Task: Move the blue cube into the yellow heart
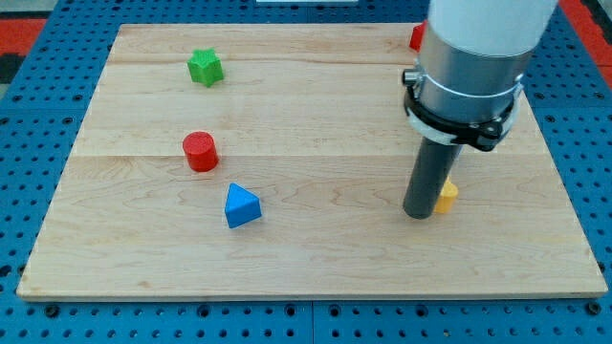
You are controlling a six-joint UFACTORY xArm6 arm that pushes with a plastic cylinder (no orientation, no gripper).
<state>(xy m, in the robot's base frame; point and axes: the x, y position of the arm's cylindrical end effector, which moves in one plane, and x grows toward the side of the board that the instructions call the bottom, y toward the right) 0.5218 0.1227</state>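
The blue block, wedge-like in shape, sits on the wooden board at the lower left of centre. The yellow block lies at the right, mostly hidden behind my rod, so its shape is unclear. My tip rests on the board touching the yellow block's left side, far to the right of the blue block.
A red cylinder stands up and left of the blue block. A green star-shaped block sits near the top left. A red block peeks out at the top edge behind the arm. Blue pegboard surrounds the board.
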